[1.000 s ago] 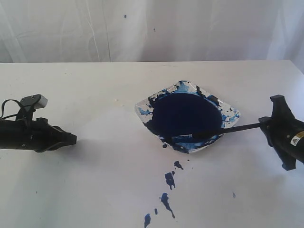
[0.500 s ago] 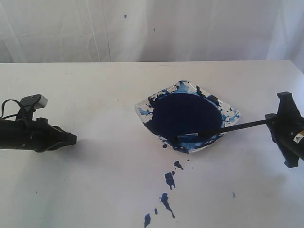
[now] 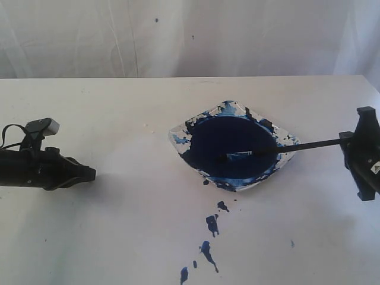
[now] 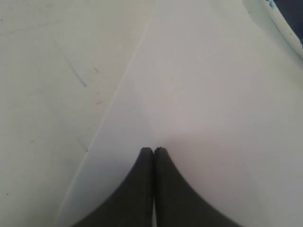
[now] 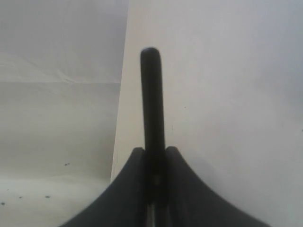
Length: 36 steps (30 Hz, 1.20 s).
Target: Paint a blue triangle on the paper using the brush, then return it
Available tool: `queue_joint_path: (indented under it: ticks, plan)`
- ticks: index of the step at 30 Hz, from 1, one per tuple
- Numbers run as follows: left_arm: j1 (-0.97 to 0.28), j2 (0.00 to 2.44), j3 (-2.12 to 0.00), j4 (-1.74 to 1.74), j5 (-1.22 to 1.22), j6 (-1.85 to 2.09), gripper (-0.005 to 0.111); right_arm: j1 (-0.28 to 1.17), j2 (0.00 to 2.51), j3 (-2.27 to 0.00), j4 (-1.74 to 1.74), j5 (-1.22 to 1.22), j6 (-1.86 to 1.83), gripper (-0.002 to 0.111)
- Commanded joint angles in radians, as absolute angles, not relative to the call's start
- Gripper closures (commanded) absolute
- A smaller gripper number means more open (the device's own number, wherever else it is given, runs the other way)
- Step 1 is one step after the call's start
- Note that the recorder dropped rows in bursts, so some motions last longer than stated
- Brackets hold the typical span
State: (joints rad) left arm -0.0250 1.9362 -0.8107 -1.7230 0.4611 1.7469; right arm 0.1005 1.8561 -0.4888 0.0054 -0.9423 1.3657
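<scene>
White tabletop (image 3: 71,113): brush (image 3: 297,146) across paint dish (image 3: 176,138), splatters (image 3: 212,224) near.

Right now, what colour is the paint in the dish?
The paint is dark navy blue, clearest in the exterior view.

Exterior view: you cannot trace the paper (image 4: 213,104) against the table (image 4: 42,94); its edges do not register. The brush (image 3: 303,145) bristles cannot be told from the dark paint in the dish (image 3: 176,138). The right gripper (image 3: 348,142) is clipped by the picture's edge, as is the lowest paint splatter (image 3: 184,275). Right wrist view: the brush shows only as a blurred handle end. Left wrist view: only one corner of the dish appears.
</scene>
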Motion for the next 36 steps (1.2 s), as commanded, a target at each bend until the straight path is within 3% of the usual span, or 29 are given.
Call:
queue_joint_path:
  ticks: [1, 36]
  plan:
    - [-0.023, 1.93, -0.802, -1.744, 0.465, 1.751, 0.107, 0.101, 1.859, -0.494, 0.011, -0.977, 1.358, 0.103]
    - [-0.023, 1.93, -0.802, -1.744, 0.465, 1.751, 0.107, 0.101, 1.859, -0.493, 0.143, -1.041, 1.286, 0.103]
